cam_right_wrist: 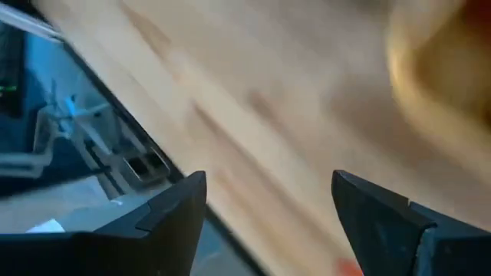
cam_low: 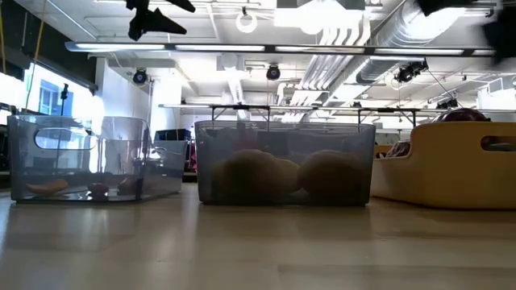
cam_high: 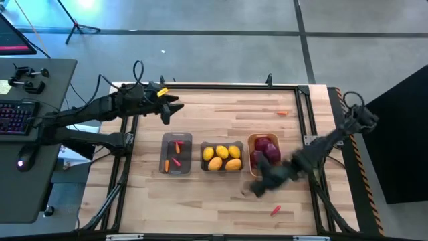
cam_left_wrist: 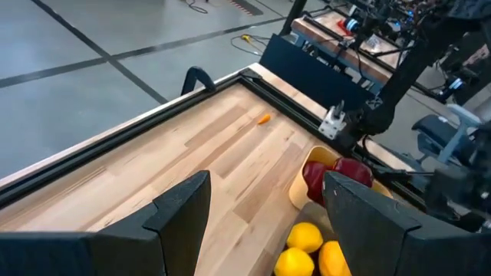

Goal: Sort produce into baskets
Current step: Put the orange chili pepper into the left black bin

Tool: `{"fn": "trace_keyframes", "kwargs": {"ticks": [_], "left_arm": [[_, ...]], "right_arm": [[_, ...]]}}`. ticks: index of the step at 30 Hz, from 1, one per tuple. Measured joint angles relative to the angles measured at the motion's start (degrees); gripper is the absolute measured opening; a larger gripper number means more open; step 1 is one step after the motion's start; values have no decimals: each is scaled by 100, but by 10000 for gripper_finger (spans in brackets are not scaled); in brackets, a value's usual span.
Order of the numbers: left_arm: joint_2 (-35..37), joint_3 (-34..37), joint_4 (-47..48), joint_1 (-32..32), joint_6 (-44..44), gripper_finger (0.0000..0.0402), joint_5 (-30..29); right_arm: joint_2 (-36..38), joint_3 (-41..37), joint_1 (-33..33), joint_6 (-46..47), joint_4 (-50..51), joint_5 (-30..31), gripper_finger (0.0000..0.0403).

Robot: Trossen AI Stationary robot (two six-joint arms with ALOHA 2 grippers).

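Note:
Three bins stand in a row at mid-table. The left grey bin [cam_high: 177, 153] holds red-orange pepper pieces. The middle grey bin [cam_high: 222, 158] holds yellow lemons [cam_left_wrist: 305, 238]. The orange-yellow bin [cam_high: 263, 154] holds dark red apples [cam_left_wrist: 337, 173]. One pepper piece [cam_high: 275, 211] lies near the table's near edge, another [cam_high: 283, 114] lies far right. My right gripper [cam_high: 257, 189] is open and empty, just near of the orange-yellow bin. My left gripper [cam_high: 168, 106] is open and empty above the far left of the table.
A black frame rail [cam_high: 214, 86] runs round the wooden table top. A desk with a keyboard [cam_high: 17, 117] stands left of the table. Bare wood lies far of the bins and along the near edge.

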State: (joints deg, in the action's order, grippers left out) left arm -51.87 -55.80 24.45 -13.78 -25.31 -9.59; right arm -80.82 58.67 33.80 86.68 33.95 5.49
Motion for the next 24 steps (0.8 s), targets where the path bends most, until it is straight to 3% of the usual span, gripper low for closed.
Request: {"fn": "trace_keyframes", "kwargs": {"ticks": [4,8,12,20,24], "left_arm": [[-115,1,-205,2,-10,239,0],[-205,1,-342,0,-43,239,-1],[-272,1,-506,0,-165,239,-1],[-315,1,-677,0,-318,239,1],[-315,1,-676,0,-320,239,1]], "right_arm": [[-143,-353,1150,2232,-207,-102,271],[-478,-421,1778,3822,-290,-271,271],[-790,-421,1963,4088,-293,-640,271],[-1409,-421,1720,4200,-234,-1466,271],[-1558,-421,1626,4210,-140,-1520,271]]}}
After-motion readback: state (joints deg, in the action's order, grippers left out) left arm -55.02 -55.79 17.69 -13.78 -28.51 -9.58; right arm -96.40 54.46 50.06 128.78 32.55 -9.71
